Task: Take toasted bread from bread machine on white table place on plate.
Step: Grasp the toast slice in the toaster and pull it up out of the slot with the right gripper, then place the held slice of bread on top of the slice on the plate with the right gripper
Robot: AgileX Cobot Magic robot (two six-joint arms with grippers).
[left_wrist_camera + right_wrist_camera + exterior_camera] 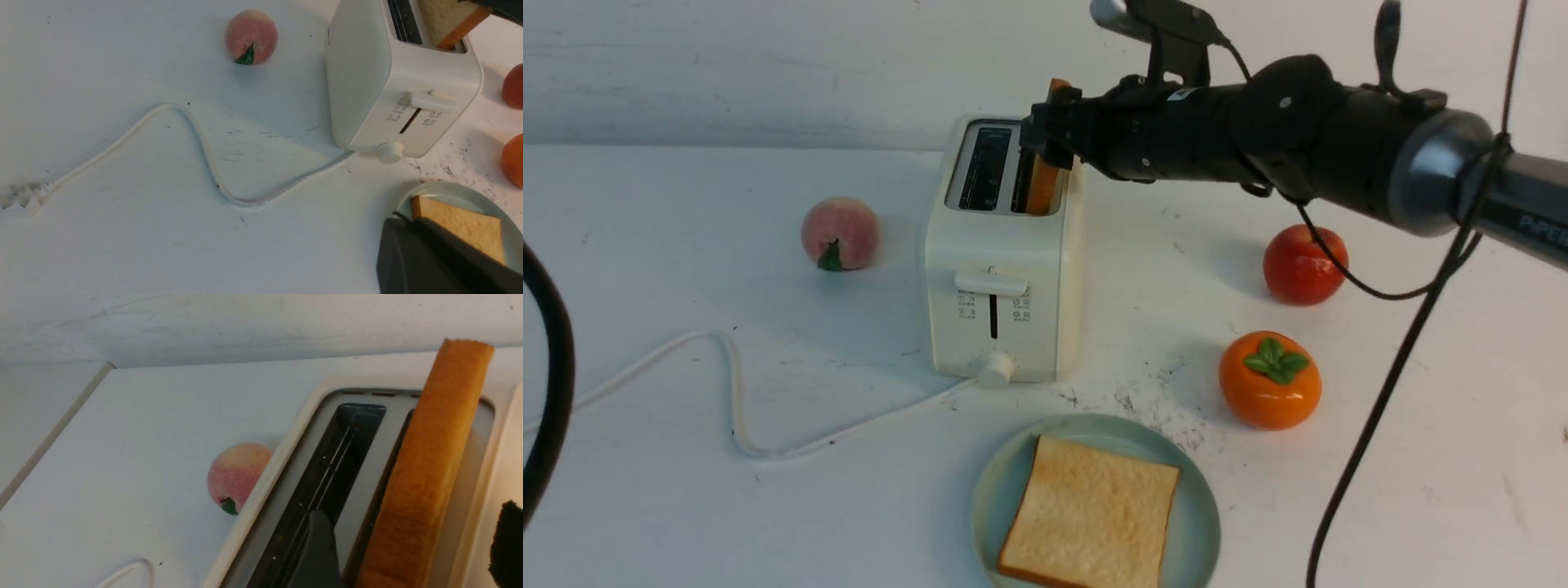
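Half the job looks done to us: one slice of toasted bread (1090,514) lies flat on the plate (1001,490) at the near edge of the white table (686,490); a second slice (429,477) stands upright in the right-hand slot of the bread machine (1005,269), its top edge above the rim; the left-hand slot is empty.

The right gripper (1045,135) reaches in over the slots with its jaws spread wide, one finger on each side of the standing slice, not closed on it and holding nothing. We judge that closing, lifting and carrying to the plate remain. The left gripper (408,237) is closed, with nothing visible in it; its dark body shows just beside the plate.

Both slices are square with softened corners; the faces are pale gold and finely porous, and the crust is orange-brown and slightly rough. The bread machine is a cream-white box, smooth, with rounded corners, dark slots strung with thin wires, a slide lever and a round knob. The plate is round, shallow and pale teal-green with a soft sheen. The table is matt white, scuffed and speckled dark.
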